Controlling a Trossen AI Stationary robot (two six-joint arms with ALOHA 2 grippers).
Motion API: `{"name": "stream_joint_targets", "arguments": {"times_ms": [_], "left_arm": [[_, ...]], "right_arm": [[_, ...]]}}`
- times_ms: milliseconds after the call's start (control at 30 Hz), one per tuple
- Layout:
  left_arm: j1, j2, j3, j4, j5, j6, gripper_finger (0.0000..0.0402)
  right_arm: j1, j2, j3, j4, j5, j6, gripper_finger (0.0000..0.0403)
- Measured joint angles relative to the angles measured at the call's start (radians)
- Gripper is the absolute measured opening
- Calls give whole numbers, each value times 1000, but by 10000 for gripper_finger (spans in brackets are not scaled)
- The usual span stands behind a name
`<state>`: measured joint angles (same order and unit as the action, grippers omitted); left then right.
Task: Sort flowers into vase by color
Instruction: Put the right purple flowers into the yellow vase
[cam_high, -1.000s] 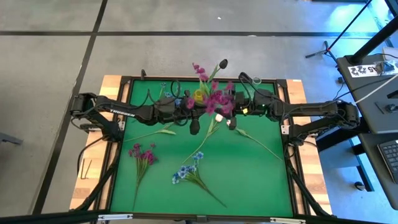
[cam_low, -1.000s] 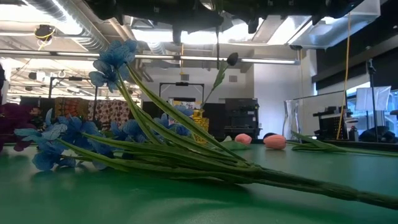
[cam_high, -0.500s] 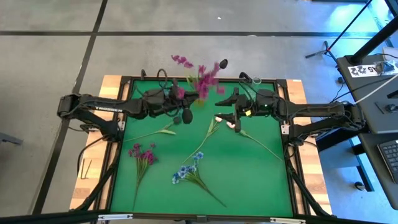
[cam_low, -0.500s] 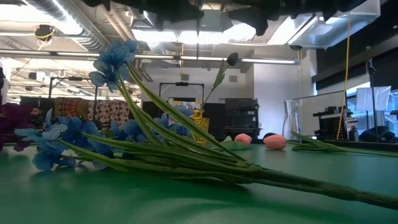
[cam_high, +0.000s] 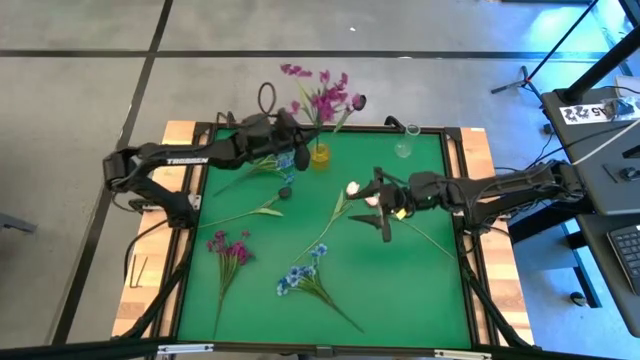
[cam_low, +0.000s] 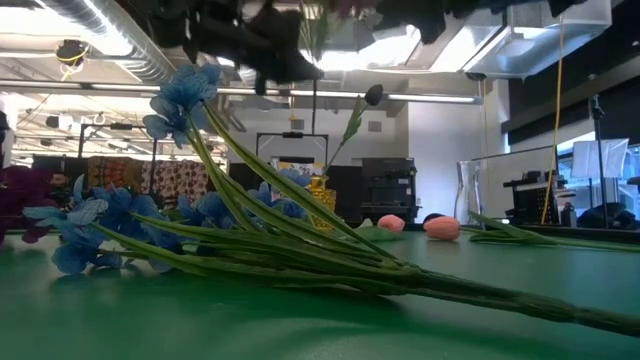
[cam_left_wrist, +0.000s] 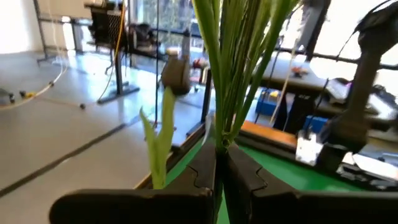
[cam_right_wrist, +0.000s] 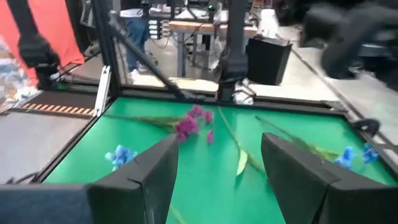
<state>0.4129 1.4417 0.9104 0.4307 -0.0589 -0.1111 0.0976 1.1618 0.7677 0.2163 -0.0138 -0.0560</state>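
Observation:
My left gripper (cam_high: 289, 150) is shut on a magenta-pink spray (cam_high: 320, 96), held upright over the far edge beside a small yellow vase (cam_high: 320, 155). In the low view its thin stem (cam_low: 315, 120) hangs above that vase (cam_low: 318, 188), where a dark-budded stem (cam_low: 372, 95) stands. My right gripper (cam_high: 381, 207) is open and empty above mid-table, beside a pale tulip (cam_high: 352, 188) lying flat. On the mat lie another magenta spray (cam_high: 228, 248), a blue spray (cam_high: 303, 278) and a second tulip stem (cam_high: 255, 211). My left gripper pinches the bundle of green stems (cam_left_wrist: 221, 138) between its two fingers, which lie across the stems. The stems rise upright out of the fingers (cam_left_wrist: 202, 171). The spray is lifted clear of the table, its blooms above the gripper and one thin stem hanging below.
A clear glass vase (cam_high: 405, 148) stands at the far edge right of the yellow one. A long stem (cam_high: 425, 236) lies right of my right gripper. The black table frame (cam_high: 196, 200) rims the green mat. Open mat shows at the near right (cam_high: 420, 300).
My left gripper has carried the magenta spray from beside the right gripper toward the far left, its blooms now beyond the far edge. My right gripper has drawn apart from the spray and moved toward the near edge, over the middle of the mat.

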Motion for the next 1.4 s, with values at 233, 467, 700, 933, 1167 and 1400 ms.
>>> {"name": "stream_joint_targets", "arguments": {"times_ms": [233,467,700,933,1167,1400], "left_arm": [[28,150,0,149,3,11,9],[78,235,0,205,2,13,10],[100,278,0,187,2,9,11],[90,281,0,130,1,8,11],[74,281,0,72,-6,8,13],[75,281,0,-1,-11,-20,61]], "right_arm": [[0,-4,-137,155,18,49,230],[1,-4,-195,209,13,79,230],[1,-4,-208,212,22,90,230],[1,-4,-208,231,23,90,230],[0,-4,-208,230,25,102,230],[0,-4,-208,231,25,102,230]]}}
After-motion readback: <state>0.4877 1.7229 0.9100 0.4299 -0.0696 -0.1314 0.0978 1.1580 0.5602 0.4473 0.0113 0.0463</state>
